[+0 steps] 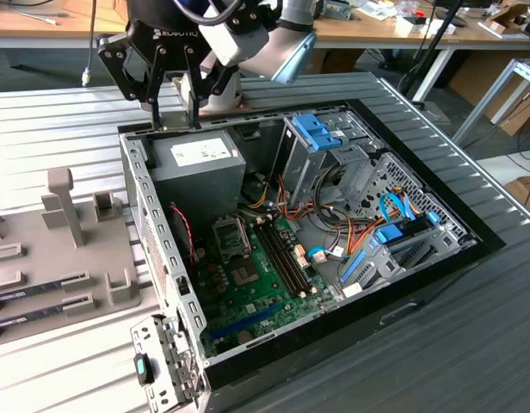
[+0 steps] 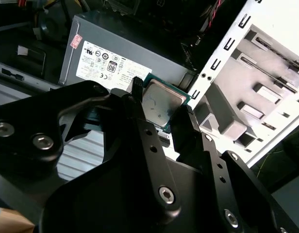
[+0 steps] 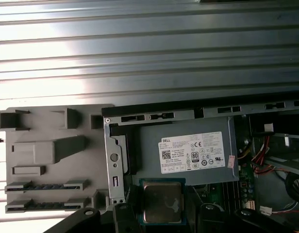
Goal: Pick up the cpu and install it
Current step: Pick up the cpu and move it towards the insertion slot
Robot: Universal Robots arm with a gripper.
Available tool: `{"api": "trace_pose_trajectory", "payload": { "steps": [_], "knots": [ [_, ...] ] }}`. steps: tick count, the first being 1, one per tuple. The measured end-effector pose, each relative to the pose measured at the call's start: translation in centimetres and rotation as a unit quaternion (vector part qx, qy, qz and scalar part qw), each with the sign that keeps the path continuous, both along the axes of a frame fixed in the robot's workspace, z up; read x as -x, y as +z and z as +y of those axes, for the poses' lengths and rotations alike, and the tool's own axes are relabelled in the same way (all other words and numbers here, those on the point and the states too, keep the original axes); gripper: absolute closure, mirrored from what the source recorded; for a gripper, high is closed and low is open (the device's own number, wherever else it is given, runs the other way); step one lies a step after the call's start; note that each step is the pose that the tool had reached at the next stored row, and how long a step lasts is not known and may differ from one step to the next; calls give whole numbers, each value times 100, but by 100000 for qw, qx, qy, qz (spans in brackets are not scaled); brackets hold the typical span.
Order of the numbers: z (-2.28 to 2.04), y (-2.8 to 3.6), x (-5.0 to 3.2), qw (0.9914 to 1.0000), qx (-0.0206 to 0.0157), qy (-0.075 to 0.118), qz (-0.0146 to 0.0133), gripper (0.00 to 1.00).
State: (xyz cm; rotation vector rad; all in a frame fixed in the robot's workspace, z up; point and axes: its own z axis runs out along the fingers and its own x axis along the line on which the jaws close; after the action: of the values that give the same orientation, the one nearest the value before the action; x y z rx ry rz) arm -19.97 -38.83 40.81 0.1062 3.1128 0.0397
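The gripper point(image 2: 162, 103) is closed on the cpu point(image 2: 161, 101), its two black fingers point(image 2: 144, 131) pressing against opposite edges of the chip, so the jaws stand only as far apart as the cpu is wide. The cpu is held off every surface, its silvery top with the thin green rim facing both wrist cameras. In the first wrist view the cpu point(image 3: 161, 201) sits between the fingers point(image 3: 123, 216) and overlaps the edge of the power supply point(image 3: 188, 145), a grey box with a white label. In the exterior view the gripper point(image 1: 175, 120) hangs over the far corner of the open case point(image 1: 136, 198), just above the power supply point(image 1: 200, 159), with its fingertips near the case rim. Deeper in the case lies the green board point(image 1: 256, 280). On it the socket point(image 1: 231, 234) shows as a square metal frame, well apart from the gripper, and the memory sticks point(image 1: 282, 254) run just beside the socket on the exterior view's right. Orange cables point(image 1: 351, 237) lead from the board towards the drive bays with blue latches point(image 1: 317, 129). Outside the case, on the exterior view's left, a grey fixture point(image 1: 67, 249) with posts and slots rests on the ribbed metal table point(image 1: 58, 129).
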Motion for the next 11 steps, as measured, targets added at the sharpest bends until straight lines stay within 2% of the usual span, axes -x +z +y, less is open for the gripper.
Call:
{"api": "trace_pose_trajectory", "payload": {
  "steps": [11],
  "knots": [
    [0,-10,-159,100000,76,1,1,53]
  ]
}}
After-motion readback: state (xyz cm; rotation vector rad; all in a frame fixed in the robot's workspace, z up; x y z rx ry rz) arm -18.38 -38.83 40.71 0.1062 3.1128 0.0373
